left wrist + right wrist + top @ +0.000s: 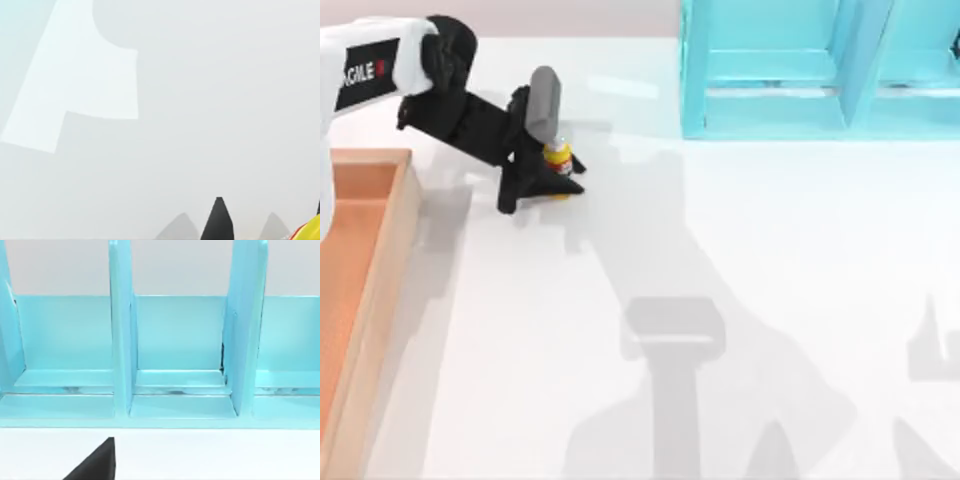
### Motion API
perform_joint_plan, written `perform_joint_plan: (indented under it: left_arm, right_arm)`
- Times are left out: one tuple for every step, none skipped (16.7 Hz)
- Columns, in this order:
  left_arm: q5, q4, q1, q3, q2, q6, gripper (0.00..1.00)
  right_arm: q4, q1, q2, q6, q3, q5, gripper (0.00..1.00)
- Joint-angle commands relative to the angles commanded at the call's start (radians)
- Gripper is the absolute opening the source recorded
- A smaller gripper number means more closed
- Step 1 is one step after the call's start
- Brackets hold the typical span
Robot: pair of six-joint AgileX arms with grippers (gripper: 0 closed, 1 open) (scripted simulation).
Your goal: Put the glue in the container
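Note:
The glue (558, 157) is a small yellow bottle with a red-and-white label, held upright in my left gripper, left of centre, towards the back. My left gripper (542, 197) is closed on it, one black finger crossing in front of the bottle's lower part. In the left wrist view a fingertip (218, 222) points up from the frame edge and a corner of the glue (311, 231) shows beside it. The container (388, 300), a wooden tray with a tan rim and orange-brown floor, lies along the table's left edge. Part of my right gripper (97, 465) faces the turquoise shelf.
A turquoise shelf unit (800, 70) with upright dividers (120, 340) stands at the back right of the table. Grey shadows of the arms fall across the white table's middle and front. Open table separates the glue from the tray.

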Motion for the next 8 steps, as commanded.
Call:
perform_joint_plan:
  left_arm:
    - [0.0, 0.0, 0.0, 0.0, 0.0, 0.0, 0.0]
    - [0.0, 0.0, 0.004, -0.001, -0.002, 0.001, 0.0]
    - [0.0, -0.004, 0.004, 0.002, -0.003, 0.001, 0.0]
    - [0.001, -0.017, 0.004, 0.015, -0.007, 0.002, 0.0]
    - [0.001, -0.041, 0.003, 0.037, -0.014, 0.002, 0.0]
    - [0.001, -0.073, 0.003, 0.062, -0.023, 0.003, 0.0]
    - [0.001, -0.114, 0.003, 0.089, -0.032, 0.002, 0.0]
    - [0.0, -0.16, 0.003, 0.115, -0.041, 0.002, 0.0]
  right_arm:
    - [0.0, 0.0, 0.0, 0.0, 0.0, 0.0, 1.0]
    - [0.0, 0.0, 0.0, 0.0, 0.0, 0.0, 1.0]
    - [0.0, 0.0, 0.0, 0.0, 0.0, 0.0, 1.0]
    - [0.0, 0.0, 0.0, 0.0, 0.0, 0.0, 1.0]
    - [0.0, 0.0, 0.0, 0.0, 0.0, 0.0, 1.0]
    - [0.0, 0.0, 0.0, 0.0, 0.0, 0.0, 1.0]
    - [0.0, 0.0, 0.0, 0.0, 0.0, 0.0, 1.0]
    - [0.0, 0.0, 0.0, 0.0, 0.0, 0.0, 1.0]
